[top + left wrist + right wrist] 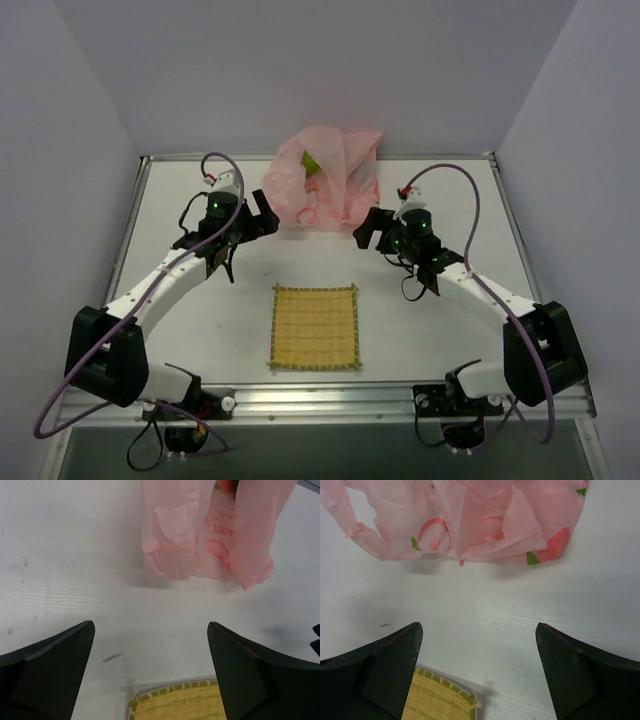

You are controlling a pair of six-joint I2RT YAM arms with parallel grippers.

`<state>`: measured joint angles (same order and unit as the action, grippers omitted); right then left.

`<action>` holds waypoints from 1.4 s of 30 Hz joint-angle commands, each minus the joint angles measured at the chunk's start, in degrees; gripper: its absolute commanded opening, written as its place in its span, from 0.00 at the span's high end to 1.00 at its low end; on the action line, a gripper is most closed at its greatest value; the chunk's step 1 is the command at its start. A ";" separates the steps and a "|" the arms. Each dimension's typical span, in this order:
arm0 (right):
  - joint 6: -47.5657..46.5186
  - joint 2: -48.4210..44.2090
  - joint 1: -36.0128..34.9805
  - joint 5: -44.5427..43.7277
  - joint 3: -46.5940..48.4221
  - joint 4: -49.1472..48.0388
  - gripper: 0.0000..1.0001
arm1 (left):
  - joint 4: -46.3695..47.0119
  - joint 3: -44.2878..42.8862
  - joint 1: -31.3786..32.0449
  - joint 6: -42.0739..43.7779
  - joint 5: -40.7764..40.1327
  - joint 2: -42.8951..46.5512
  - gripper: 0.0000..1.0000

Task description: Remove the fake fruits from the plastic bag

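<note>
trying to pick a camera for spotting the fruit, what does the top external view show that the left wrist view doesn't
Only top external: most of the right end effector, the whole bamboo mat, and a green fruit showing at the top of the plastic bag. Only left wrist: red lettering on the bag, and the left end effector open, up close. Both: the bag, part of the mat, the white table.

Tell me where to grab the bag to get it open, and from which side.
Pinch the loose folded flap on the near left edge of the bag. Come in low from the near side with the left gripper, whose jaws stand open facing it. The flap is thin film hanging clear of the bulge where a green fruit shows, so it should pinch easily.
</note>
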<state>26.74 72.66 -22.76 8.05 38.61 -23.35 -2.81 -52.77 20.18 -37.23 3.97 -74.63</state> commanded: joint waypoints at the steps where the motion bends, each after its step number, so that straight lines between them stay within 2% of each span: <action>1: -4.94 9.14 -1.67 -4.45 8.48 -2.40 0.09 | 5.10 -7.95 -0.32 3.91 -3.26 -5.16 0.06; 3: -7.14 15.19 -2.98 -4.80 13.13 -2.22 0.08 | 5.71 -9.80 -0.32 4.89 -3.44 -9.56 0.06; 8: -12.06 25.05 -5.45 -7.00 22.28 -2.05 0.06 | 13.96 -13.49 -0.23 8.66 -0.90 -18.68 0.06; 11: -14.87 31.47 -5.62 -10.40 29.75 1.29 0.06 | 13.97 -17.87 -0.15 10.07 -0.71 -24.74 0.06; 16: -18.21 39.91 -5.54 -17.36 36.96 1.73 0.13 | 16.51 -23.42 -0.50 9.90 3.23 -31.44 0.06; 19: -19.01 44.93 -5.62 -19.12 41.98 2.35 0.28 | 17.05 -27.02 -0.58 9.64 4.29 -34.87 0.06; 20: -19.09 45.46 -5.62 -19.39 42.94 2.26 0.53 | 17.13 -27.81 -0.67 9.72 4.21 -36.19 0.06; 21: -19.10 45.81 -5.62 -19.48 43.13 1.74 0.66 | 17.22 -28.87 -0.76 9.72 3.95 -36.81 0.00; 22: -19.01 45.47 -5.62 -19.48 42.78 0.95 0.76 | 17.74 -29.14 -0.94 9.81 3.86 -37.16 0.11; 23: -17.79 44.85 -5.62 -18.87 42.17 0.33 1.00 | 17.92 -29.23 -1.37 9.81 3.77 -37.43 0.23; 24: -16.91 42.67 -5.62 -17.91 40.25 -0.02 1.00 | 18.01 -28.97 -1.64 9.81 4.03 -37.08 0.64; 25: -16.20 41.17 -5.71 -16.77 38.57 -1.24 1.00 | 17.32 -27.57 -1.99 9.12 3.86 -36.12 0.85; 26: -15.67 39.07 -5.80 -15.28 36.30 -2.21 1.00 | 17.48 -25.64 -2.77 8.33 3.33 -32.81 0.97; 27: -14.54 34.87 -6.24 -15.17 31.31 -3.44 1.00 | 18.97 -22.84 -2.87 7.53 1.85 -30.42 0.98; 28: -14.00 32.83 -6.50 -15.52 28.83 -4.93 1.00 | 22.29 -16.46 -2.96 6.92 1.14 -28.14 0.98; 32: -11.89 23.33 -6.59 -19.65 18.97 -5.48 1.00 | 23.02 -5.71 -2.26 5.77 -1.50 -17.94 0.98; 39: -11.01 10.58 -5.89 -27.38 11.23 0.50 1.00 | 24.25 5.65 2.05 3.49 -3.26 -10.28 0.98; 42: -10.13 6.81 -5.27 -30.81 8.86 3.05 1.00 | 24.08 8.38 5.73 3.13 -4.92 -6.77 0.98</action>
<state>15.20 83.42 -28.69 -16.58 49.50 -23.42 19.00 -45.41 23.29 -32.42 1.37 -85.80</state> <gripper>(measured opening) 0.004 0.028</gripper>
